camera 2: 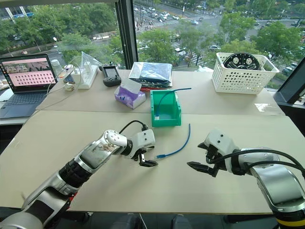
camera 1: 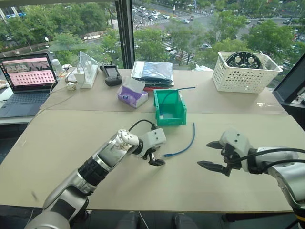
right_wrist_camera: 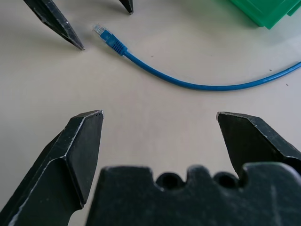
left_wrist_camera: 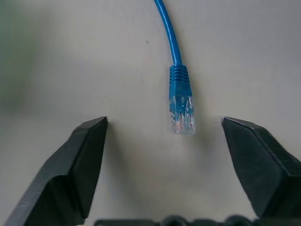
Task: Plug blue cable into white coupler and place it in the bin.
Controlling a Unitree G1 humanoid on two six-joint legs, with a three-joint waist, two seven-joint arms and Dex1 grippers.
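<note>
- Worktop (camera 1: 71, 143): broad, pale, matte and flat; windows rise behind its far edge.
- Bin (camera 1: 169, 108): mid-table toward the far edge.
- Right gripper (camera 1: 209, 155): spread, empty, a little right of the blue cable.
- Left gripper (left_wrist_camera: 164, 127): spread, straddling the plug without touching.
- Blue cable (camera 1: 187, 143): limp and light, lying just before the bin; likely best pinched at its stiff boot behind the brittle clear plug (left_wrist_camera: 182, 113).

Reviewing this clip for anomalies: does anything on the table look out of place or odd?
One oddity: a second blue cable hangs over the rim of the green bin. The blue cable lies loose on the table, unplugged.
</note>
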